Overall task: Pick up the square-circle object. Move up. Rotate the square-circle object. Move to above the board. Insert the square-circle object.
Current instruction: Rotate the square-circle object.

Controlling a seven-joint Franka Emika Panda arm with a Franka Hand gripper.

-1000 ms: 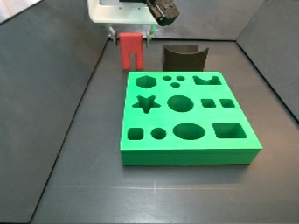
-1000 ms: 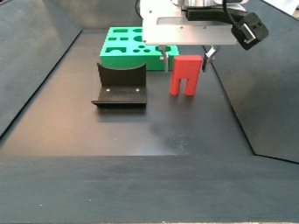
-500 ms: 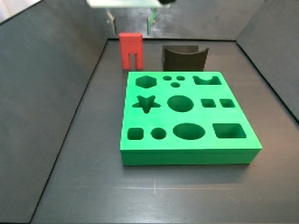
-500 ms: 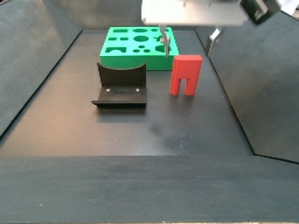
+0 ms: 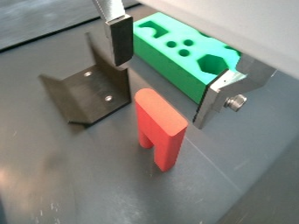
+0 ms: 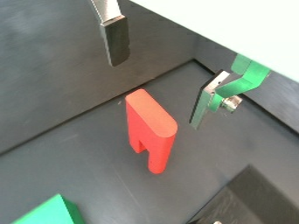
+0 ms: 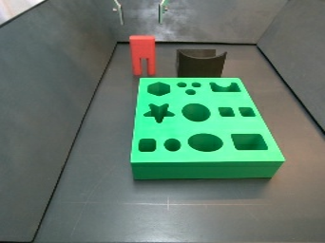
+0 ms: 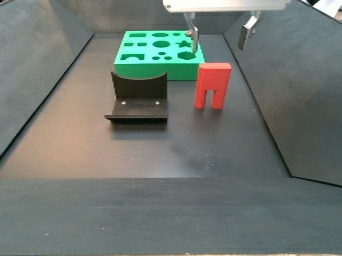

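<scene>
One red block (image 7: 141,53), one board (image 7: 200,125), tool (image 8: 219,33) empty above

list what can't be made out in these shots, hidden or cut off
- Gripper: open above the square-circle object. In one side view the top edge cuts off everything above the fingertips.
- Board: the wrist views show only a part; the frame edge and a finger cover the rest.
- Fixture: its base plate is hidden behind the board in a side view.
- Square-circle object: its far side faces away in a wrist view.
</scene>
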